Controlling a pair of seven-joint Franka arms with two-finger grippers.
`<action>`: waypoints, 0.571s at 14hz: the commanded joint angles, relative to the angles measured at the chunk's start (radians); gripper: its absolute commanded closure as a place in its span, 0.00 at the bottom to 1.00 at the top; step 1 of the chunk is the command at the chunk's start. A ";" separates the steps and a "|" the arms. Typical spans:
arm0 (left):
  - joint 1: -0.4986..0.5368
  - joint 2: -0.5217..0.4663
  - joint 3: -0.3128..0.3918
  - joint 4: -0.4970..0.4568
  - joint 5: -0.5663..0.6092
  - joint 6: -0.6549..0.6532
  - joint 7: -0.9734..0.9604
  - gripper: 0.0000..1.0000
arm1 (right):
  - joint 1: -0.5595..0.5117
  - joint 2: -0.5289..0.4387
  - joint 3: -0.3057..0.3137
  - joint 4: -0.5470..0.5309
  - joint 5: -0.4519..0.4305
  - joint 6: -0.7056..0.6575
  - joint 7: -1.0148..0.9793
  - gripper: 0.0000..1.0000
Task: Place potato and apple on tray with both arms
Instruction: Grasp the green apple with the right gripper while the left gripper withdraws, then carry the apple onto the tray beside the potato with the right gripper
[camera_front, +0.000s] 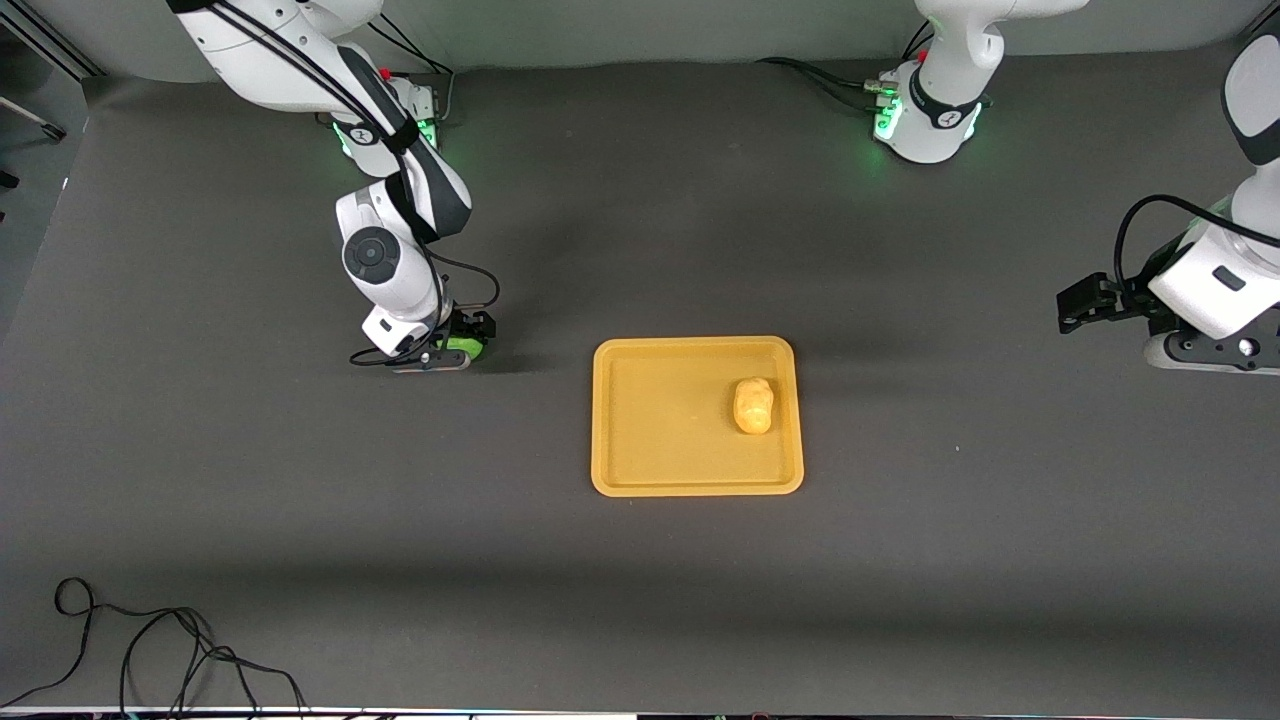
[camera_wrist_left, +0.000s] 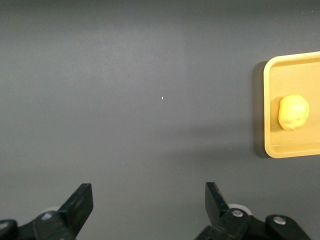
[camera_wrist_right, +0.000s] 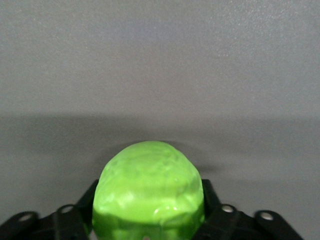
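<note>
the apple (camera_wrist_right: 150, 192), bright green, sits clamped between the two black fingers (camera_wrist_right: 212, 200) of the right gripper (camera_front: 462, 343), which is down low at the table (camera_front: 640, 600) toward the right arm's end, well apart from the tray (camera_front: 640, 470); whether the fruit rests on the dark surface or is just lifted off it cannot be told. in the right wrist view the apple bulges up between the fingers and fills the space between them. the potato (camera_front: 753, 405), a lumpy yellow-orange oval, already lies inside the tray, on the part of its floor toward the left arm's end and close to that rim without clearly touching it. the tray itself lies flat near the middle of the table, its raised rim unbroken all round. the left gripper (camera_front: 1085, 305) waits up in the air over bare table at the left arm's end, well apart from the tray; in the left wrist view its two fingers (camera_wrist_left: 80, 205) stand wide apart with nothing between them, and the tray's corner with the potato shows farther off. a loose black cable (camera_front: 150, 640) curls on the table at the edge nearest the front camera, toward the right arm's end.
</note>
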 joint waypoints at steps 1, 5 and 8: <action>0.012 0.004 -0.001 0.021 -0.007 -0.028 0.037 0.00 | 0.005 -0.047 -0.007 0.031 0.006 -0.043 0.012 0.45; 0.026 0.013 -0.003 0.024 -0.007 -0.032 0.039 0.00 | 0.004 -0.138 -0.007 0.250 0.007 -0.389 0.013 0.45; 0.024 0.013 -0.003 0.027 -0.007 -0.034 0.039 0.00 | 0.005 -0.074 -0.006 0.543 0.010 -0.627 0.019 0.45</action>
